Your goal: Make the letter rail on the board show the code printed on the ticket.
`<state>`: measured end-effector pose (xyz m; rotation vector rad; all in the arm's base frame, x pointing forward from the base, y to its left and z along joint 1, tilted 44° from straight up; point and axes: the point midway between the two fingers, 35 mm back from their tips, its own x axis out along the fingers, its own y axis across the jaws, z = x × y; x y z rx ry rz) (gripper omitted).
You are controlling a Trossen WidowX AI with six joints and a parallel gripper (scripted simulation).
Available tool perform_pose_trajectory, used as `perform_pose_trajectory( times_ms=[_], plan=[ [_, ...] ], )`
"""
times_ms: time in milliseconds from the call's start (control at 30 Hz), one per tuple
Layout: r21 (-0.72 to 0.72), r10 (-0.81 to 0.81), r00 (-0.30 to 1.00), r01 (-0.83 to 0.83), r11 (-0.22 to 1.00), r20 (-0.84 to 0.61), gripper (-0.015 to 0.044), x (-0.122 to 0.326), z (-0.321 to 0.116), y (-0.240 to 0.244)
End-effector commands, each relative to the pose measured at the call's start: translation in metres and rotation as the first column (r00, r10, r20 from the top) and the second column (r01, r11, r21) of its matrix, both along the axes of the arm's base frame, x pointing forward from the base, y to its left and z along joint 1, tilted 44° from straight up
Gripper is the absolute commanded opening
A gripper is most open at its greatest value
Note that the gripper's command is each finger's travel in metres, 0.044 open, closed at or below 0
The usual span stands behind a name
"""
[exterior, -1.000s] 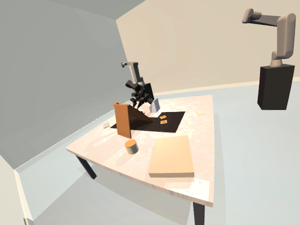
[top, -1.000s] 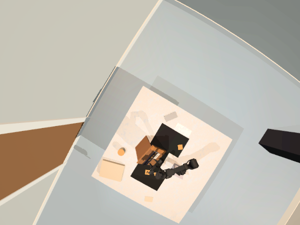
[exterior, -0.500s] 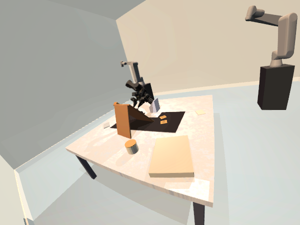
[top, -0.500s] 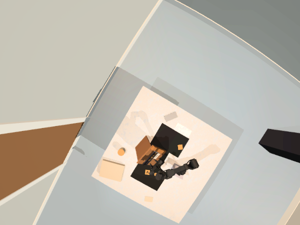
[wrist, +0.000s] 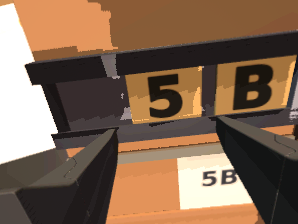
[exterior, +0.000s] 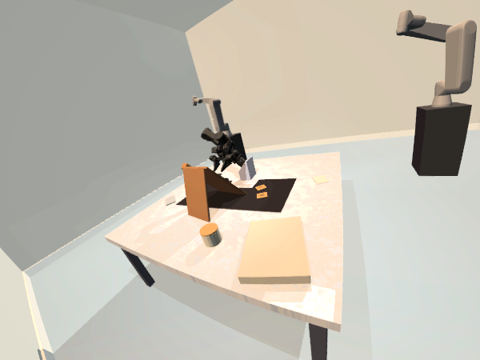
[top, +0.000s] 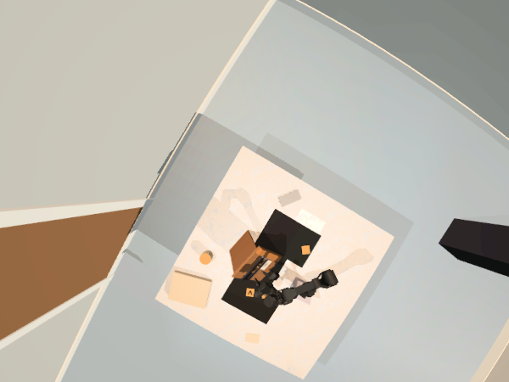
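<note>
From my feed, my arm (top: 302,289) (exterior: 224,149) is charcoal-black all over, with chunky rounded segments and a stubby cylindrical piece. Its jaws (exterior: 224,167) are dark, angular and tapering to narrow tips, a thin curved line marking each one's face.

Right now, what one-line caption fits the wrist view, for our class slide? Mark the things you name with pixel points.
Open black claw (wrist: 166,129) below a dark letter rail (wrist: 150,52) holding orange tiles "5" (wrist: 190,90) and "B" (wrist: 226,95).

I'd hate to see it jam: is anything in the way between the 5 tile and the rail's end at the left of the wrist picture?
Nothing visible is. Left of the 5 tile, the rail shows only a bare, shadowed stretch of slot.
</note>
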<state>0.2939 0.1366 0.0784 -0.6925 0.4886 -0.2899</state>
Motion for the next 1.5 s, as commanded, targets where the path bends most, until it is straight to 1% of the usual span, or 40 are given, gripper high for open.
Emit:
perform_pose_trajectory(
  times_ms=[0, 1433, 1467],
  plan=[
    [0.004, -0.001, 1.0, 0.001, 1.0, 0.009, 0.0295, -0.0008, 0.0029, 0.0015],
    [0.004, -0.001, 1.0, 0.001, 1.0, 0.009, 0.0295, -0.0026, 0.009, 0.0046],
    [0.0, 0.002, 1.0, -0.002, 1.0, 0.0, 0.0269, -0.0029, 0.0062, 0.0037]
  ],
)
